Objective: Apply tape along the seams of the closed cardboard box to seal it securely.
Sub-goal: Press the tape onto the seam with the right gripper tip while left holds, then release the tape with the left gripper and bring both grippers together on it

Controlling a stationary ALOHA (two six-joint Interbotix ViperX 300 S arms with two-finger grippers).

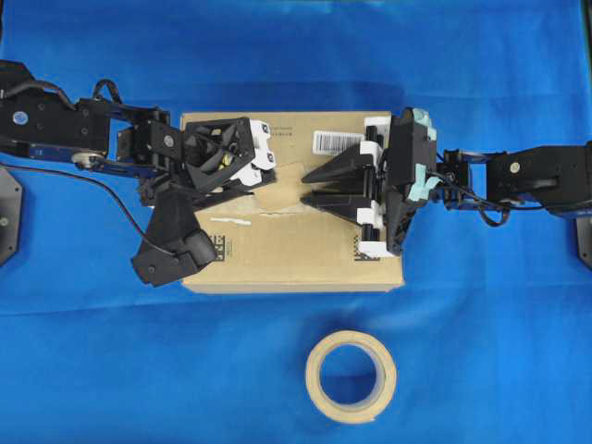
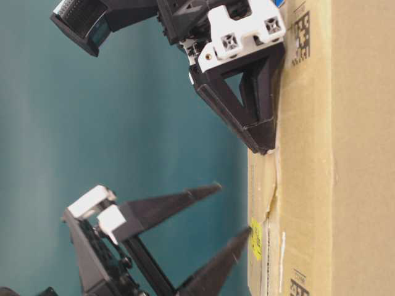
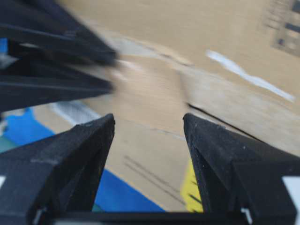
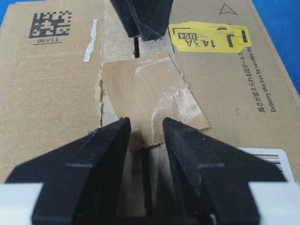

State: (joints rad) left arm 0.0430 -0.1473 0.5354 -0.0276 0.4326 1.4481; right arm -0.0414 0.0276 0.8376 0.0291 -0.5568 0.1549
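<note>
Cardboard box (image 1: 296,254): a brown carton is seen lying flat on the blue cloth (image 1: 481,351), top face up, with both arms brought in over it from either side.
Seams (image 4: 136,47): a dark line is shown running across the middle of the top face, edged by pale torn paper; in the right wrist view a short stretch is left exposed just beyond the far edge of the tape, and a longer one from its near edge down between the fingers.
Tape (image 4: 152,98): a small tan, glossy square is laid across the seam near the middle of the box, slightly skewed, with its near edge reaching down between the right fingertips.
Left gripper (image 3: 148,124): the jaws are held apart with nothing between them; in the table-level view its dark fingertip is pressed against, or held just off, the box top, and which of the two cannot be told.
Right gripper (image 4: 146,123): the jaws are spread and nothing is gripped; the two black fingers are pointed along the seam toward the tape, their tips set just at its near edge.
Labels: a yellow sticker (image 4: 208,37) is seen on one flap, a data-matrix code (image 4: 50,23) on the other, and a white barcode label (image 1: 338,141) near the far edge in the overhead view.
White strip (image 1: 231,222): a thin pale scrap of residue is noted on the box top beside the seam.
Tape roll (image 1: 351,376): a beige ring is left lying flat on the cloth, well apart from the box, on its near side.
</note>
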